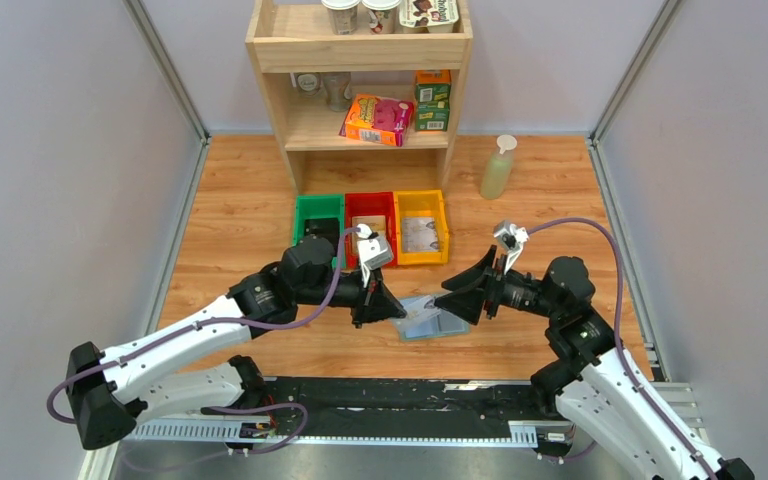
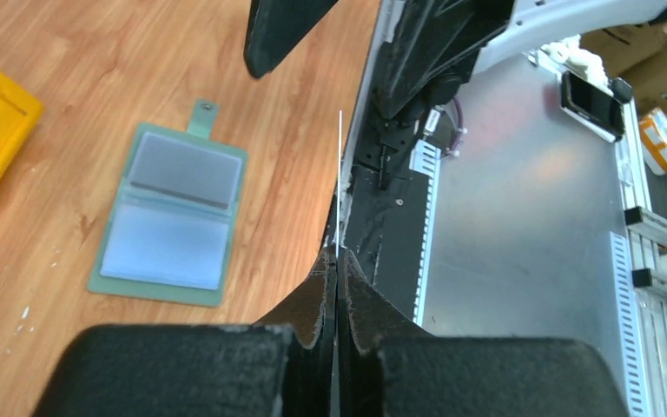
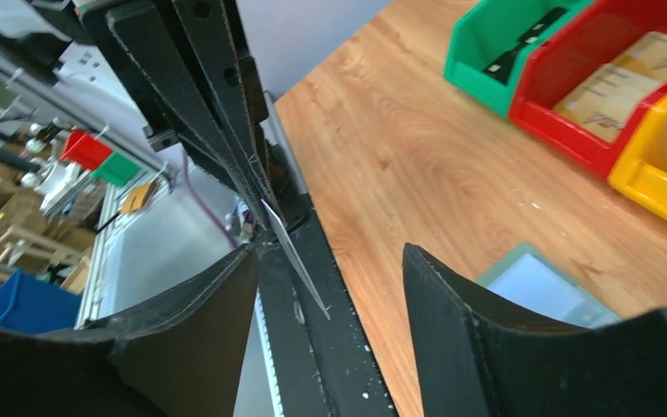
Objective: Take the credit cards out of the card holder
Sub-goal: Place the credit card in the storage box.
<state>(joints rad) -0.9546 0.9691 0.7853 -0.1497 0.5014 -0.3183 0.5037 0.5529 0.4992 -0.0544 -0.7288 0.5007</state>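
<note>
Our left gripper (image 2: 337, 261) is clamped shut on a card (image 2: 340, 182), which we see edge-on as a thin pale line sticking straight out past its fingertips. Our right gripper (image 3: 330, 252) faces it with jaws spread, and the card's free end reaches in between those fingers; we cannot tell whether it touches one. The holder (image 2: 169, 213) lies open and flat on the table (image 2: 295, 104), below and between both grippers' tips.

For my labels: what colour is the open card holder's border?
Grey-green; the card holder shows best in the left wrist view.
</note>
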